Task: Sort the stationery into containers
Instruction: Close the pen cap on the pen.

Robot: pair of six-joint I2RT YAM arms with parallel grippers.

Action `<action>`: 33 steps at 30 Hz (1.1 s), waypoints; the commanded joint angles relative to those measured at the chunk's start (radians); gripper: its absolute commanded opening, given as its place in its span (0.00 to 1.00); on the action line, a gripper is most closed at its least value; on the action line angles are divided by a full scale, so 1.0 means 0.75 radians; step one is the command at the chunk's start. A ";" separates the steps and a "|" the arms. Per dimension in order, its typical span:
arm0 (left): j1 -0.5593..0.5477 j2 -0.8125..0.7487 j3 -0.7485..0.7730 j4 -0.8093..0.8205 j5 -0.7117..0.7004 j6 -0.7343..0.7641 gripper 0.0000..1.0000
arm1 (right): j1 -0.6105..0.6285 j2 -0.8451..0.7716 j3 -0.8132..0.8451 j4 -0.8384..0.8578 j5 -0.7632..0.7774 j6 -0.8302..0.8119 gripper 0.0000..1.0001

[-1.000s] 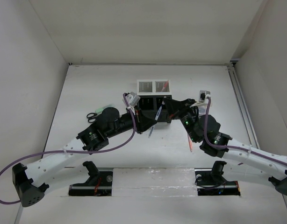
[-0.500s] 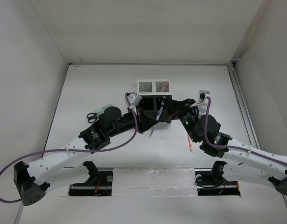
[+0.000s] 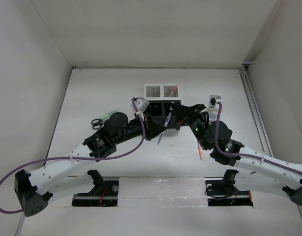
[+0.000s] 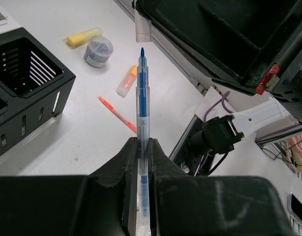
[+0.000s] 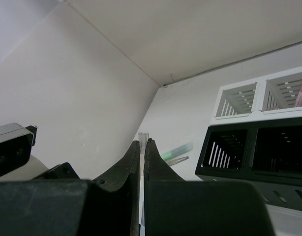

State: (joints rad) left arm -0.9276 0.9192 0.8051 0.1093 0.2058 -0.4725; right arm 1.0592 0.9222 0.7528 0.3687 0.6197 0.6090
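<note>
One blue pen, one clear cap; barrel print unreadable.

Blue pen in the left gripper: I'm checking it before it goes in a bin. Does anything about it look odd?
Yes. The blue pen, pinched in the left gripper, has its tip bare. A clear cap sits apart, just beyond the tip, pinched in the right gripper.

Robot lab: white-walled test booth
</note>
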 commanded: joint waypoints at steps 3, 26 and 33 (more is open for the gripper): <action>0.001 -0.033 0.029 0.065 0.006 0.000 0.00 | -0.009 -0.023 0.007 0.071 0.016 -0.002 0.00; 0.001 -0.058 0.041 0.038 -0.033 0.000 0.00 | -0.009 0.002 -0.006 0.071 0.016 -0.002 0.00; 0.001 -0.058 0.041 0.038 -0.033 0.000 0.00 | -0.009 0.002 0.007 0.071 0.004 -0.002 0.00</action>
State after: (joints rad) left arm -0.9276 0.8970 0.8051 0.1055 0.1825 -0.4725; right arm 1.0592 0.9245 0.7513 0.3687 0.6209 0.6090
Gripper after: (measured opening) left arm 0.036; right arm 0.041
